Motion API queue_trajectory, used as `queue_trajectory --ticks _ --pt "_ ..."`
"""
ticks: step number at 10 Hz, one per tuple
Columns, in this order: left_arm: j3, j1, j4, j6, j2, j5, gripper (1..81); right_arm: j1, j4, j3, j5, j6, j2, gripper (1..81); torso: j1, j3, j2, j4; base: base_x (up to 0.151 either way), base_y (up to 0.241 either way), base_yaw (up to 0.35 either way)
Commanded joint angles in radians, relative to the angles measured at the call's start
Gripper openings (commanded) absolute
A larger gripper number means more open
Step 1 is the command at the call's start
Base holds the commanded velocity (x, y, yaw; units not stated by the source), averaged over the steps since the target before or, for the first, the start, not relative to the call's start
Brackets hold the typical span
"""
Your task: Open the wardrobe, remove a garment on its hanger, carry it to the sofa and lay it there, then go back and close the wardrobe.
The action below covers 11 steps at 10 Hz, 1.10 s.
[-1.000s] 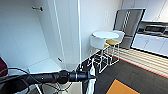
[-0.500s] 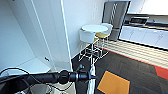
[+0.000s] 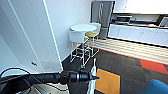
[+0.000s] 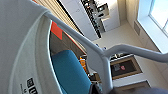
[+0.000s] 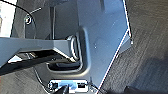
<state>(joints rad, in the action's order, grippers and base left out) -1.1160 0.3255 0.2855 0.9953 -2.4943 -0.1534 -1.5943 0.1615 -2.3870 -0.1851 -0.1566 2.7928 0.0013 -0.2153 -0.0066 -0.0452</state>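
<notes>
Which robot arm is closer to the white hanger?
Left. The left gripper is right at the hanger, with the white garment on it; the right arm sits low by the robot's base.

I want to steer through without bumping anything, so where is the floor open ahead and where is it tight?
Open: dark carpet between the orange square and the red patch, and the pale striped floor before the kitchen counters. Crowded: the round table and stools against the white wall.

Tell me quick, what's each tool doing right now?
Left tool: closed on the hanger, with the white shirt hanging from it.
Right tool: cannot be told.
</notes>
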Motion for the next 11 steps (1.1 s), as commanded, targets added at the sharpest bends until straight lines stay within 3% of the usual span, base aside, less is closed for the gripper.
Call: queue_trajectory --ticks 1,11 --pt "0.038 -0.150 0.026 -0.007 -0.006 0.031 1.0 0.009 -0.007 0.002 0.067 -0.001 -0.011 81.1 0.000 0.000 0.000 0.000 0.000 0.000 -0.318" --pt "0.053 -0.145 0.049 -0.007 -0.026 0.032 1.0 0.006 -0.010 -0.026 0.067 -0.004 0.017 81.1 0.000 0.000 0.000 0.000 0.000 0.000 -0.324"
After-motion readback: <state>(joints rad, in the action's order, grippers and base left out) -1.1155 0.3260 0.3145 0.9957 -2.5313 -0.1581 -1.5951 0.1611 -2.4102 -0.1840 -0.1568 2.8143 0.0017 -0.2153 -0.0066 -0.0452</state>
